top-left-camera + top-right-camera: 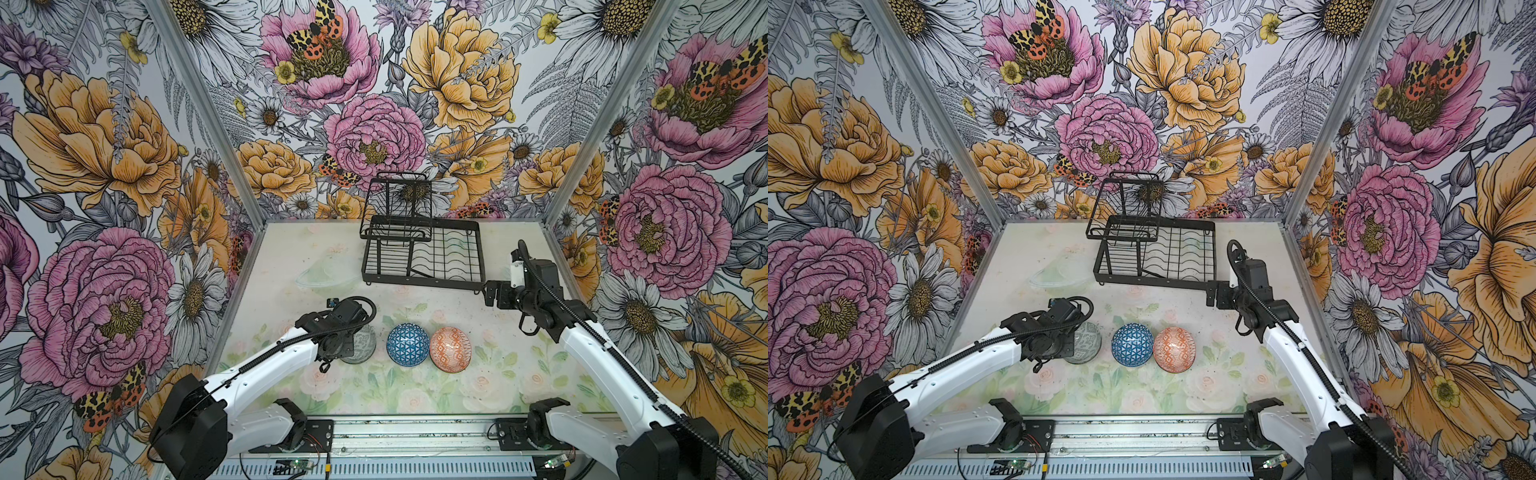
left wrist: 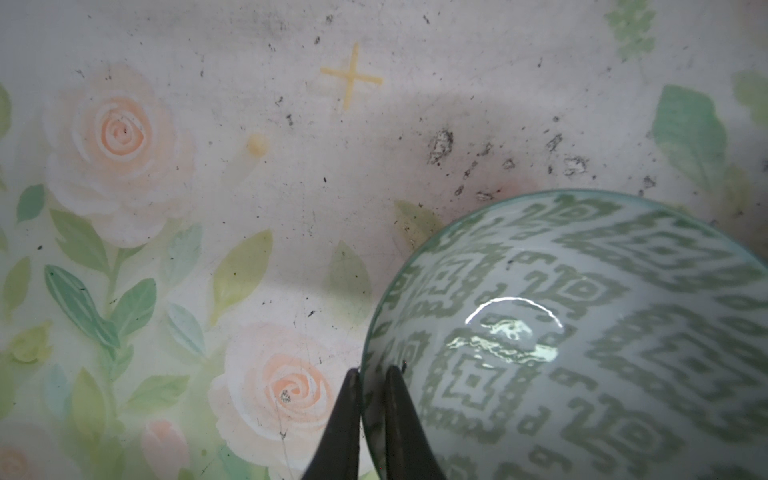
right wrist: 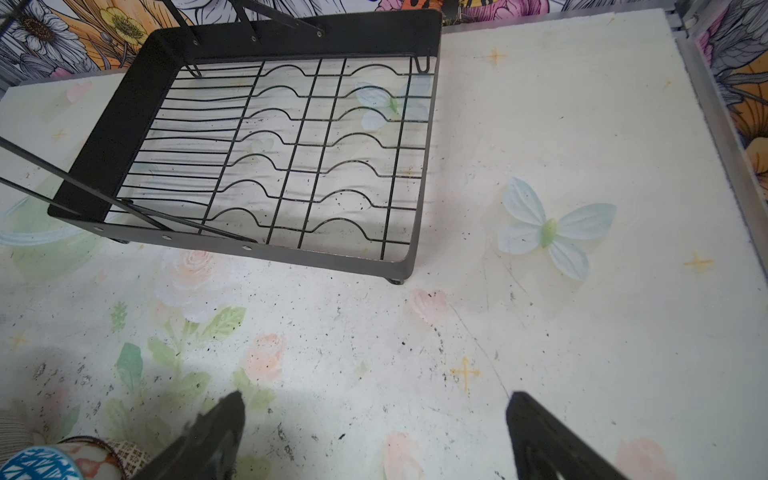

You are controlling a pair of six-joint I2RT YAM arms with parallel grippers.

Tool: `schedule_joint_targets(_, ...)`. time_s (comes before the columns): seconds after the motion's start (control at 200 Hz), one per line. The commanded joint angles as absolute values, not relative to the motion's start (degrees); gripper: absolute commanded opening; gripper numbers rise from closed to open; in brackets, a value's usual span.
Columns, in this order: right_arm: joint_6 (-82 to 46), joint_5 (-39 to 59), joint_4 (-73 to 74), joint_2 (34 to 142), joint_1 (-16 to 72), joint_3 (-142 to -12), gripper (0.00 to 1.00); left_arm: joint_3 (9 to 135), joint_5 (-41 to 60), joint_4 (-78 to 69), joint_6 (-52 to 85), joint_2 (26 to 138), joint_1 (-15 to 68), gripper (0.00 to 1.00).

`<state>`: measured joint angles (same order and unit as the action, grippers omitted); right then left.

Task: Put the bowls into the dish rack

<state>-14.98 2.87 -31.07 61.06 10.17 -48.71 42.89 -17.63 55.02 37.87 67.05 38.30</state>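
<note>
My left gripper (image 2: 372,376) is shut on the rim of the grey-green patterned bowl (image 2: 582,332), one finger inside it and one outside. In both top views this bowl (image 1: 365,344) (image 1: 1089,343) sits at the front left, half under my left wrist. To its right the blue lattice bowl (image 1: 408,345) (image 1: 1132,345) and the orange-white bowl (image 1: 450,349) (image 1: 1174,349) lie side by side, open sides up. The black wire dish rack (image 1: 424,283) (image 1: 1154,284) (image 3: 124,124) stands at the back with nothing in it. My right gripper (image 3: 375,397) (image 1: 491,294) hovers open off the rack's front right corner.
The rack's taller wire basket tier (image 1: 395,199) rises at its back left. Floral walls on metal posts (image 1: 559,199) close the table on three sides. The mat is printed with roses and a butterfly (image 3: 548,228). The blue bowl (image 3: 37,465) shows at the right wrist view's corner.
</note>
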Motion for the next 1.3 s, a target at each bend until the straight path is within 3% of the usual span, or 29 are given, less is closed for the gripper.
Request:
schedule_joint_targets(0.0,-14.9,3.2,-30.8,59.5,10.5,-48.4,0.99,44.3,-19.1,55.9,38.8,66.2,39.0,0.11)
schedule_joint_targets(0.53,-15.1,3.4,-30.8,59.2,10.5,-48.3,0.99,45.9,-20.7,58.5,39.8,64.4,40.0,0.00)
schedule_joint_targets(0.826,-15.1,3.4,-30.8,59.1,10.6,-48.1,1.00,47.5,-22.7,60.2,39.7,62.9,40.2,0.00)
schedule_joint_targets(1.161,-15.1,3.4,-30.8,59.1,10.6,-48.0,0.99,47.2,-21.6,59.9,39.8,65.2,40.6,0.29)
schedule_joint_targets(1.296,-15.1,3.4,-30.8,59.3,10.6,-48.0,1.00,46.7,-21.2,59.5,39.9,66.5,40.9,0.32)
